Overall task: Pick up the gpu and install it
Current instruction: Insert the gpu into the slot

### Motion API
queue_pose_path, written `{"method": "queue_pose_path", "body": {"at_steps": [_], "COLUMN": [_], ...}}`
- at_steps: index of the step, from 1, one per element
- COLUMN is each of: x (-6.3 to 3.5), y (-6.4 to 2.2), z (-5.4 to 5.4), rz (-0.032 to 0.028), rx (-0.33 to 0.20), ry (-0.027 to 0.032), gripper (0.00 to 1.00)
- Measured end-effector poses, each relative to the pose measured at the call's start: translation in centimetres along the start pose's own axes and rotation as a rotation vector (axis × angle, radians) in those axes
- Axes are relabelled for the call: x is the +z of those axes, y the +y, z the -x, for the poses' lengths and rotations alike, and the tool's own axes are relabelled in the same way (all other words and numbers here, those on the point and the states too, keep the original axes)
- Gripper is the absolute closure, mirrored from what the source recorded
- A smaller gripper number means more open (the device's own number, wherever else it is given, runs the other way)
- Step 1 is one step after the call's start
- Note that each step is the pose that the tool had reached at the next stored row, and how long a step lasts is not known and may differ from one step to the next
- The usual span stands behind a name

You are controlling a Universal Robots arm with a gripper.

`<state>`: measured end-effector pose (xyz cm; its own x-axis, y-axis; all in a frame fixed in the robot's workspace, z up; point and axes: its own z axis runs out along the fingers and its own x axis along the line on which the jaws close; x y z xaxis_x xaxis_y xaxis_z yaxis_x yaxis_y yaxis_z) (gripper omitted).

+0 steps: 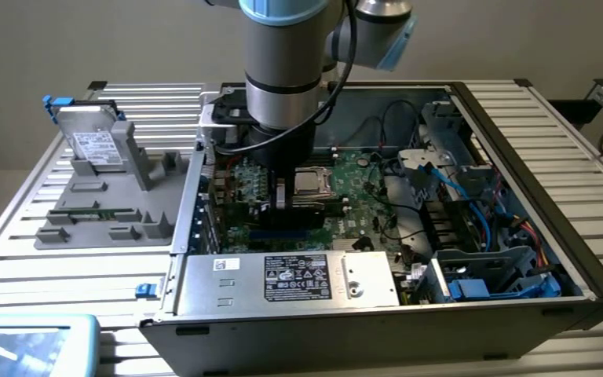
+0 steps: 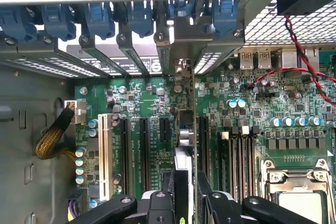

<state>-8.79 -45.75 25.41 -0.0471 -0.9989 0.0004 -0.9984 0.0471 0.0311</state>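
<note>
One arm [image 1: 286,71] reaches down into the open computer case [image 1: 511,126]; you find its gripper [image 2: 184,195] low over the green motherboard [image 2: 147,103], just to the exterior view's left of the processor socket [image 1: 312,181].

Grip: the jaws stand partly closed, one on each face of the gpu [image 2: 181,156]; the card is clamped between them and nothing else is held.

Position of the card: you see it edge-on in the wrist view, upright on its long edge; it runs from the gripper toward the case's slot wall, and its far end meets that wall under the row of blue clips [image 2: 100,19]; it stands among the black expansion slots [image 2: 143,150], with the white slot [image 2: 105,150] farther off on one side and the memory slots [image 2: 231,156] on the other; whether its lower edge is seated in a slot, you cannot tell.

Surroundings: red and black wires [image 2: 299,69] cross the board near the slot wall; a braided yellow cable [image 2: 52,137] curves in beside the white slot; the power supply [image 1: 291,279] with its label fills the near side of the case.

Outside the case, on the exterior view's left: a grey holder tray [image 1: 113,204] rests on the slatted table [image 1: 29,259]; a hard drive [image 1: 94,141] with a white label stands upright in it; a narrow green memory stick [image 1: 97,212] lies in it nearer you.
</note>
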Motion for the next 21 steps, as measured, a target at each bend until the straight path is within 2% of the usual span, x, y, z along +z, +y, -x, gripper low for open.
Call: {"method": "queue_pose_path", "body": {"at_steps": [17,21], "x": [0.03,0.12], "y": [-0.09,-0.09], "z": [-0.3,-0.18], "rz": [0.0007,0.0005], "rx": [0.0,0.0], "ry": [-0.0018,0.0024], "gripper": [0.72,0.72]}}
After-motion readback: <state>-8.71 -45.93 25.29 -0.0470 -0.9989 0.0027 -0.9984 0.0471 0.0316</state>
